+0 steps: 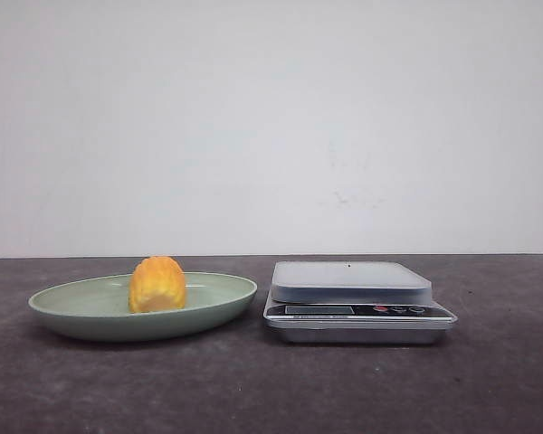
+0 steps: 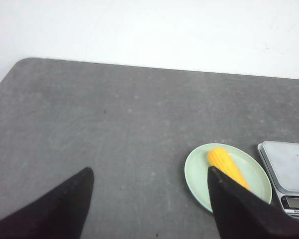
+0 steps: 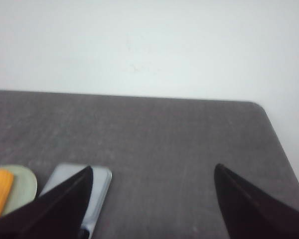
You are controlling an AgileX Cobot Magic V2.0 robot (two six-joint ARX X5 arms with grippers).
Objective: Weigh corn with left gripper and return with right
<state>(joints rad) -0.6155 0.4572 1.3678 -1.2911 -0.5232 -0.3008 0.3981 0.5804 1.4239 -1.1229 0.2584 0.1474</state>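
So the corn point(image 1: 157, 284) is sitting in the pale green plate point(image 1: 72, 312) on the left side of the dark grey table point(image 1: 271, 389), nothing touching it. From the front it looks like a stubby cob pointing at the camera; the left wrist view shows it lying lengthwise across the plate. Just to the right of the plate is a silver digital kitchen scale point(image 1: 353, 298) with a bare weighing platform, display and small buttons facing the near edge. Plate and scale are close together, but whether they touch I can't say.

Neither arm shows up in the front view. The left gripper point(image 2: 149, 199) hangs above the table with its two black fingers point(image 2: 65, 204) spread wide, holding nothing. The right gripper point(image 3: 152, 199) is the same deal, fingers far apart and nothing between them, with the scale and a slice of the plate visible past one finger. Plain white wall point(image 1: 271, 117) behind.
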